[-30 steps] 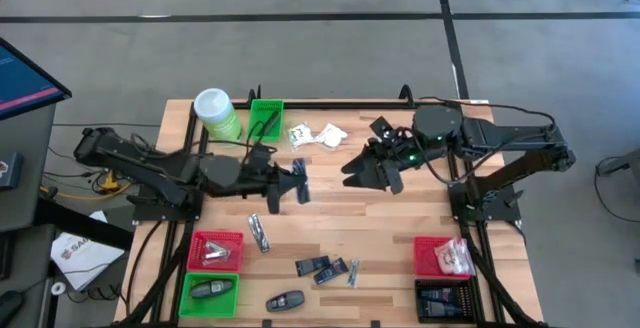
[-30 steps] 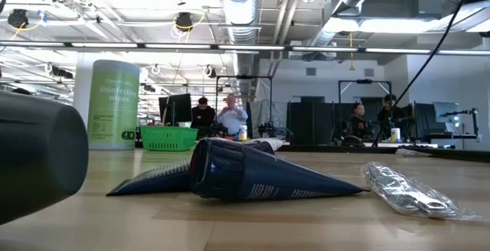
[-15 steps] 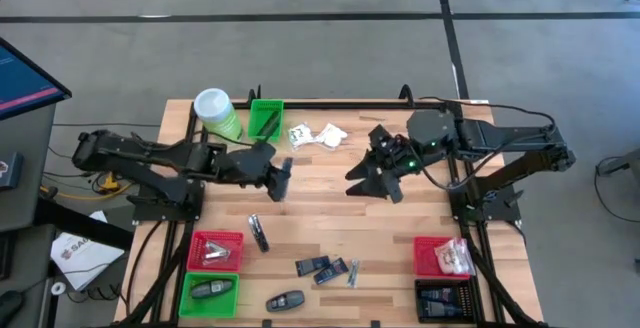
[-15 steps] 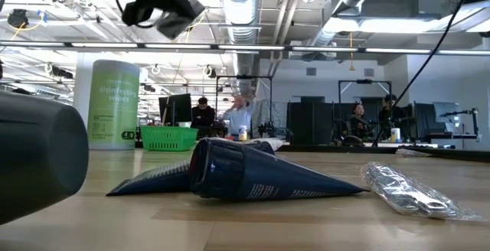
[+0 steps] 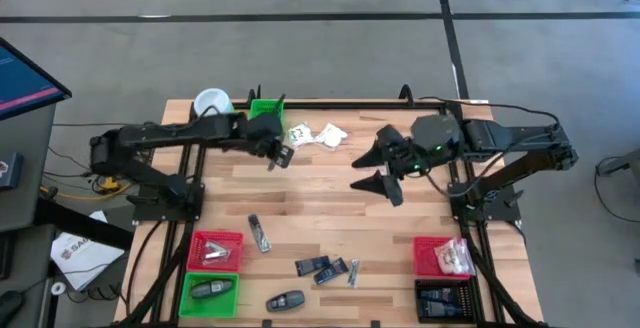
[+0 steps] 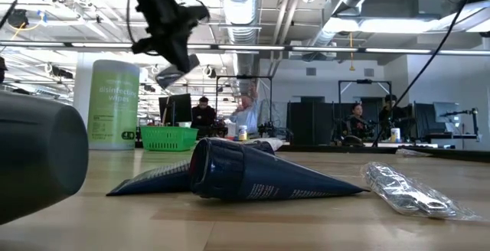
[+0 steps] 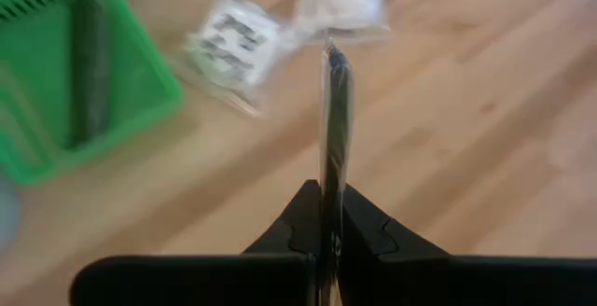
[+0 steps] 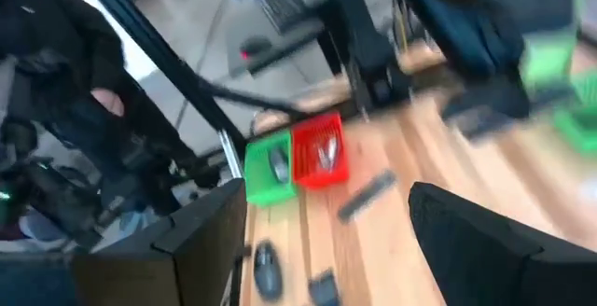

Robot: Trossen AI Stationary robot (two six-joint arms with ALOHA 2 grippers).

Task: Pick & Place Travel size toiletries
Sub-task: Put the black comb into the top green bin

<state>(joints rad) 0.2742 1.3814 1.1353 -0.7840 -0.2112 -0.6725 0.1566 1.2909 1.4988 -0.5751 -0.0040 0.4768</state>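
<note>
My left gripper [image 5: 280, 155] hangs above the table's far left part, beside the small green bin [image 5: 265, 118], shut on a flat dark packet [image 7: 334, 110]. In the low view it hangs high [image 6: 170, 60]. Two white sachets [image 5: 315, 135] lie on the wood just right of it. My right gripper [image 5: 378, 160] is open above the table's far middle and holds nothing. More toiletries lie flat near the front edge: a silvery packet [image 5: 258, 233], dark packets [image 5: 322, 268] and a black oval piece [image 5: 285, 300]. My left gripper pinches one end of the flat dark packet [image 7: 330, 215] between its two fingers. The packet shows edge-on in the wrist view and sticks out forward past the fingertips. It is lifted clear of the table. The fingers slant down from the table's left.
The green canister [image 5: 212, 101] stands at the far left corner, partly behind the left arm. A red bin [image 5: 215, 250] and a green bin [image 5: 208, 293] sit front left; a red bin [image 5: 443, 256] and a black bin [image 5: 445, 300] front right. Bare wood lies across the middle.
My left gripper has carried the dark packet from the middle of the table toward the far left, close to the small green bin, and the arm has swung out over the canister. The packet stays between the fingers.
</note>
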